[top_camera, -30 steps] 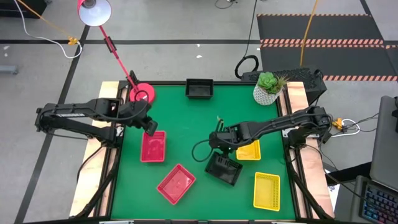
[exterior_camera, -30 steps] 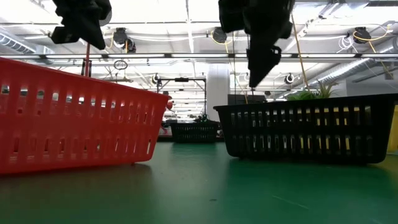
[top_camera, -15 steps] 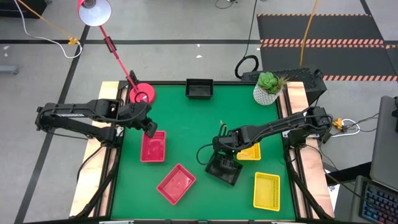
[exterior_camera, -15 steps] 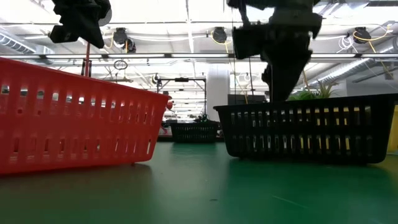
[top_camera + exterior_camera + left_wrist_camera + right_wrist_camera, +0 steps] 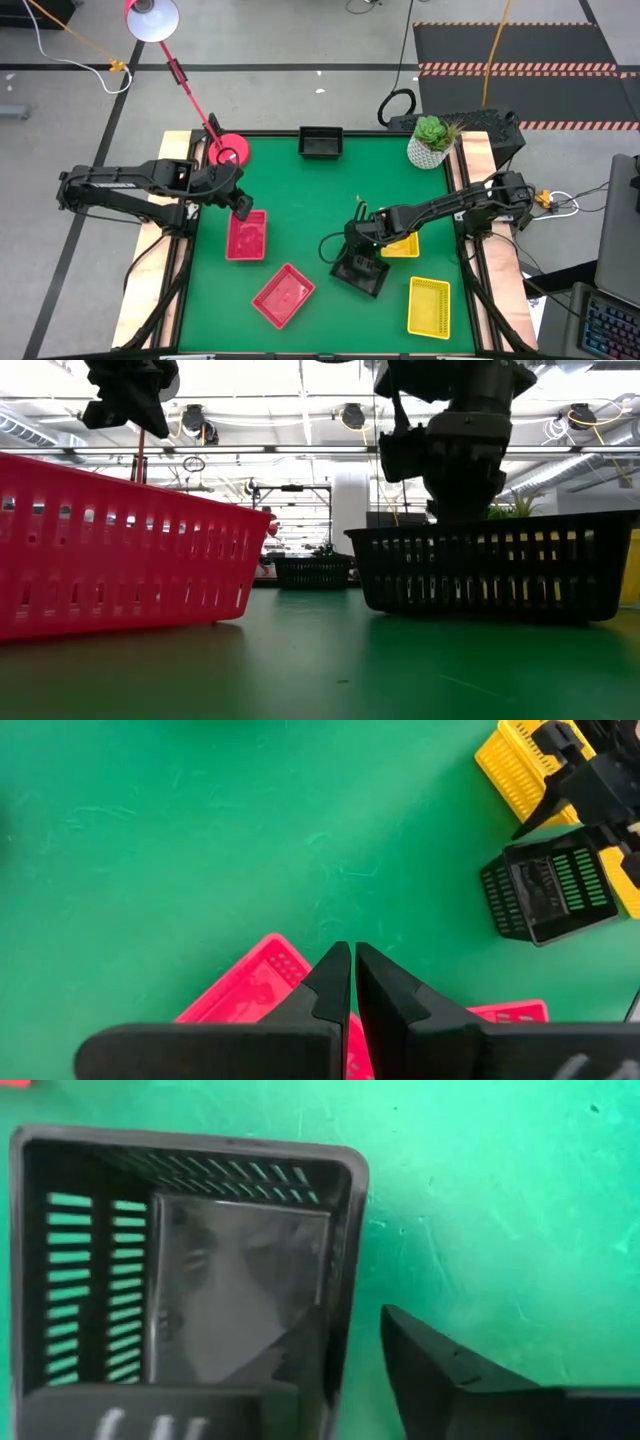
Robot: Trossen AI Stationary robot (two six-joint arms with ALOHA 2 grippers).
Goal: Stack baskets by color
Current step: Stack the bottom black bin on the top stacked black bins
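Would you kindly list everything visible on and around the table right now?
Red baskets: two, red; one at the table's left, one near the front edge.
Black baskets: two, black; one at the back edge, one centre-right.
Yellow baskets: two, yellow; one right of centre, one front right.
Lamp: one, pink-red; base at back left corner.
Plant pot: one, white; back right corner.
Left gripper: shut, over the left red basket.
Right gripper: fingers straddling the nearer black basket's wall.
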